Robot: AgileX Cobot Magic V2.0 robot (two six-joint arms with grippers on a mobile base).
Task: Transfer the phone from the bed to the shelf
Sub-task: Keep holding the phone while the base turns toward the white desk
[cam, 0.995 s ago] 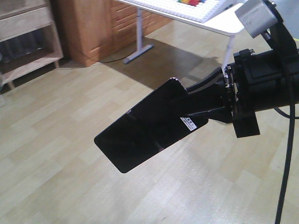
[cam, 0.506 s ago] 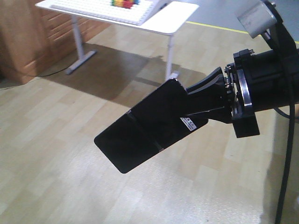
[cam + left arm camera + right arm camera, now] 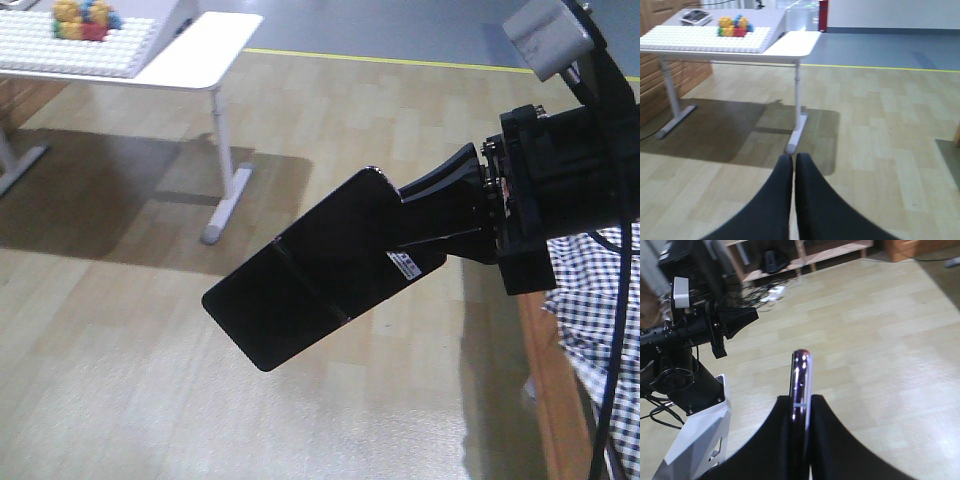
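The right pincer (image 3: 405, 228) is clamped on one short end of the phone (image 3: 300, 290), with a black finger flat against the glossy face that shows. From the right wrist the phone is seen edge-on, its pinkish metallic rim standing upright between the two fingers, which press it from either side. The rest of the phone juts free beyond the fingertips, slanting down and to the left in the front view. A small white sticker (image 3: 403, 265) sits on its face just beside the finger.

The phone hangs in the air above the pale plank floor (image 3: 130, 400), touching nothing but the pincer. The bed (image 3: 585, 315) shows only as a strip of black-and-white check bedding over a brown wooden side rail at the lower right, below the arm; the phone is out past its edge. In the right wrist view the pale boards of the shelf (image 3: 835, 252) run along the top, well apart from the phone, with dark cables on the floor below them.

The left pincer (image 3: 794, 165) has its fingers drawn together with only a hairline between them and nothing in its grip. Beyond it stands a white bench (image 3: 795, 47) carrying a white studded board (image 3: 700, 37) with a cluster of coloured blocks (image 3: 735, 27) near the board's far edge.
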